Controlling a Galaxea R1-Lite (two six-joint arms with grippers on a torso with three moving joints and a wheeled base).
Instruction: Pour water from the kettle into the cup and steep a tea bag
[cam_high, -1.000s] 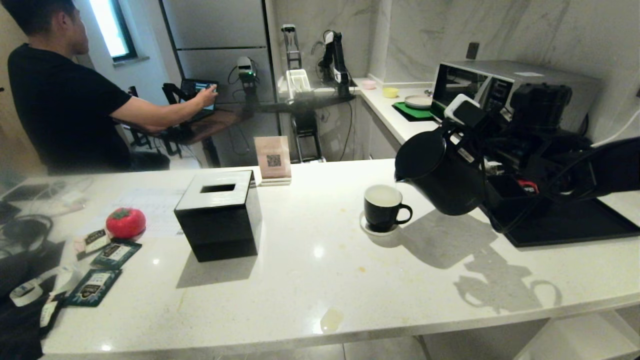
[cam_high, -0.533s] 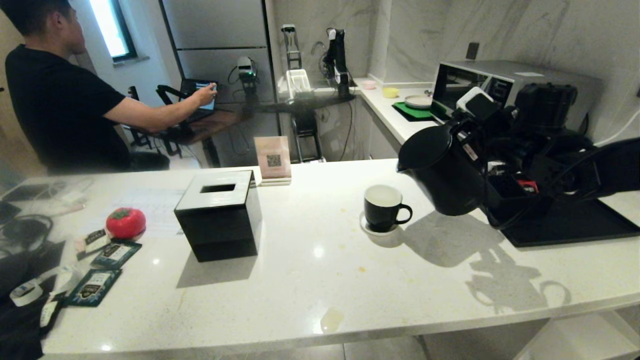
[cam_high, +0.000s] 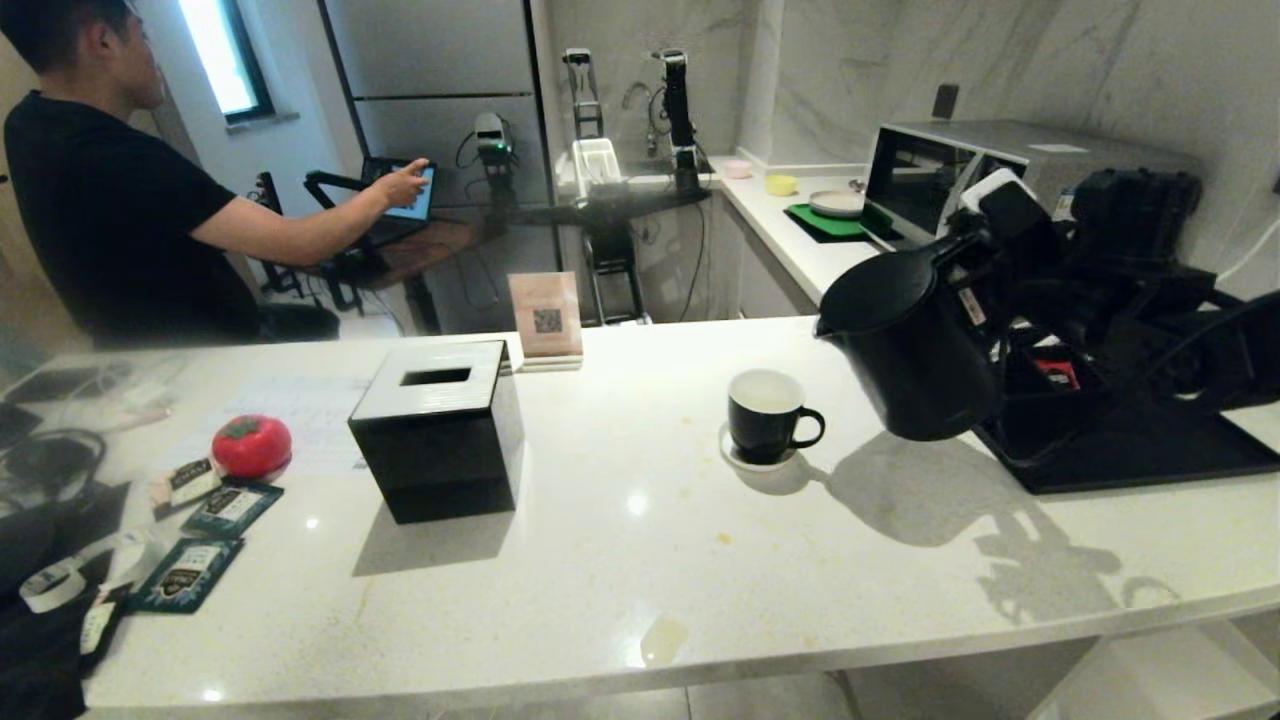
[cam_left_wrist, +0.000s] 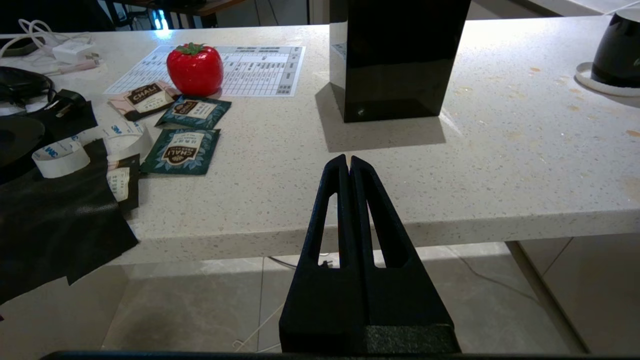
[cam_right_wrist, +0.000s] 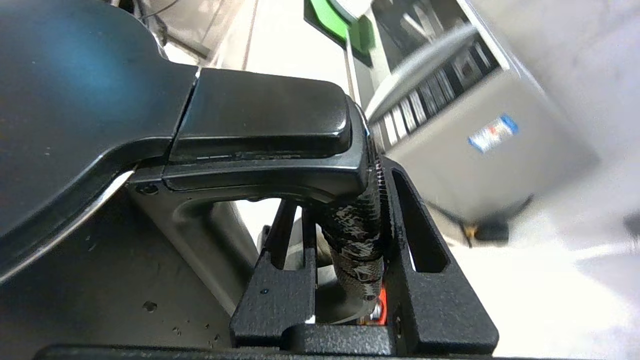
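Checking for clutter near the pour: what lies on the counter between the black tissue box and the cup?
Nothing stands there. In the head view the counter between the tissue box and the cup is bare, apart from a few faint stains.

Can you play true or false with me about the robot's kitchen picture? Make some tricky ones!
1. The right pincer holds the kettle by its handle. True.
2. The cup lies tipped over on the counter. False: it stands upright on its white saucer.
3. The left pincer is shut and holds nothing. True.
4. The red tomato sits on top of the black tissue box. False: it sits on the counter, apart from the box.
5. The kettle stands on the counter. False: it hangs tilted in the air beside the cup.
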